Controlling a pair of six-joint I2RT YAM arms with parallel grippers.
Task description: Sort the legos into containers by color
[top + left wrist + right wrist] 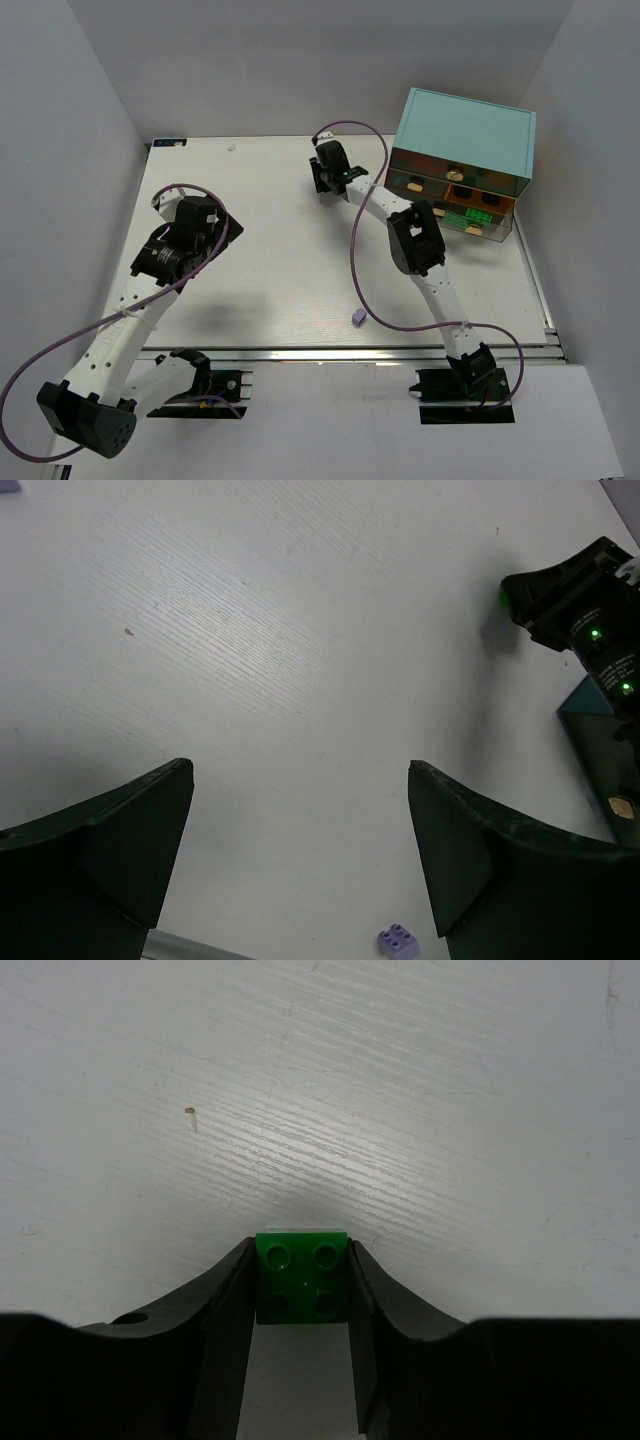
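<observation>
My right gripper (300, 1248) is shut on a green lego (302, 1276), studs facing the camera, just above the white table. In the top view this gripper (318, 180) is at the back middle, left of the teal cabinet (460, 135). One clear drawer (472, 219) is pulled out with green legos in it. A lavender lego (357, 318) lies near the table's front edge; it also shows in the left wrist view (399, 941). My left gripper (300, 770) is open and empty above the left side of the table (228, 224).
The right arm (415, 240) stretches diagonally across the table in front of the cabinet, and its purple cable loops over the middle. The right arm's end (580, 600) and a cabinet corner (600, 740) show in the left wrist view. White walls enclose the table.
</observation>
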